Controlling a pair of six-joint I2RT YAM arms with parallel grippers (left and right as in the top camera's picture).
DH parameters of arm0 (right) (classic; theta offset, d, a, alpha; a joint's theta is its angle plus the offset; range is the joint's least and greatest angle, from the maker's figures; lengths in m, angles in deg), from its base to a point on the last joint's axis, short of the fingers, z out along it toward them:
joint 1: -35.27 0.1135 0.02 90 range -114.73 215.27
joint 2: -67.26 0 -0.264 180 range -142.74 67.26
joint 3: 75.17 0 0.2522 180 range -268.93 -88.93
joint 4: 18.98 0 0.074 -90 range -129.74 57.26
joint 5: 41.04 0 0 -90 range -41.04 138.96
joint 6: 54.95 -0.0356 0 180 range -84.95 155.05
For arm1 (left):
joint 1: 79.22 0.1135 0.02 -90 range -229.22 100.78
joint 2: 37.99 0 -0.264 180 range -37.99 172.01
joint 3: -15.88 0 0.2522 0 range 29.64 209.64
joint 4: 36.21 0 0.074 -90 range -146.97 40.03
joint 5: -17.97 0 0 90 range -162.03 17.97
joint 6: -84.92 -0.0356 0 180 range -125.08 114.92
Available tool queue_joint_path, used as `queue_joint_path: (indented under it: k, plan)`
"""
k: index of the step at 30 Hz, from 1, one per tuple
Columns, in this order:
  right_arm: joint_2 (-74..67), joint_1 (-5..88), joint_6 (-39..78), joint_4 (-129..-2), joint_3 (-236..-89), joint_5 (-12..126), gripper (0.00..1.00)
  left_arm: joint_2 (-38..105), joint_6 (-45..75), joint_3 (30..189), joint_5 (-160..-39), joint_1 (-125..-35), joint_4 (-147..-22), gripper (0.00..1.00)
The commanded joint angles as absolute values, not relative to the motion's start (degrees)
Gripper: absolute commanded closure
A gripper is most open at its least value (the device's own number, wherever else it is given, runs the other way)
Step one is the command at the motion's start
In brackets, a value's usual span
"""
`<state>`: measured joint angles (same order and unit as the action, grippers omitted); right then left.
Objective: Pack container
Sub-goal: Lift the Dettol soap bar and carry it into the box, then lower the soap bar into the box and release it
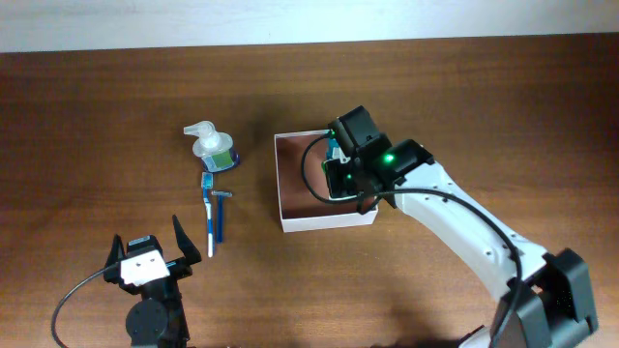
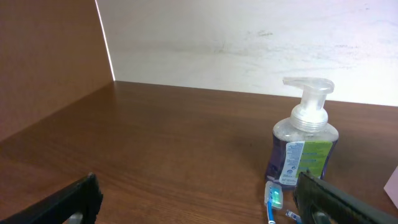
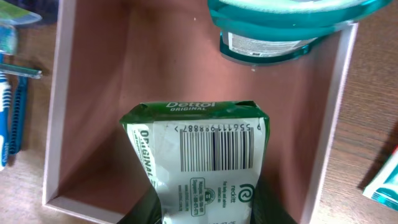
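The container [image 1: 298, 188] sits mid-tabletop [image 1: 116, 116], at 3 o'clock from the pump soap bottle [image 1: 212, 147]. Over it the right claw [image 3: 202, 211] grips a green Dettol soap pack [image 3: 196, 149], with a teal bottle [image 3: 280, 25] at the pack's 12 o'clock. The left claw [image 1: 147, 242], at the tabletop's 7 o'clock, gapes wide.

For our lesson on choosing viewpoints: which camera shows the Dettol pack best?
The right wrist view: the Dettol pack fills it, barcode readable. Overhead, the right arm mostly hides it; the left wrist view lacks it.

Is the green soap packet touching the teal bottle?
Apart. The right wrist view shows bare container floor between the soap packet and the teal bottle.
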<state>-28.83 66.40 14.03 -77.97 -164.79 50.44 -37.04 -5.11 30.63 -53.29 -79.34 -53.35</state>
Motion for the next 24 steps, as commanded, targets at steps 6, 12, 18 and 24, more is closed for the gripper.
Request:
queue_joint_path:
  k: [6,12,18,24]
  plan:
    - [-33.71,66.82,13.49,-74.61,-165.75,49.58,0.85,-37.21,-5.59,30.28,-52.7,-79.05,-53.22,0.01]
    - [-36.83,66.82,13.49,-73.8,-165.75,49.54,0.85,-37.19,-5.59,30.28,-52.7,-79.03,-53.22,0.01]
    - [-39.26,66.82,13.49,-73.03,-165.73,49.37,0.85,-37.19,-5.59,30.28,-52.7,-79.03,-53.22,0.01]
    - [-39.94,66.82,13.31,-73.36,-165.73,49.39,0.85,-37.19,-5.59,30.28,-52.7,-79.05,-53.22,0.01]
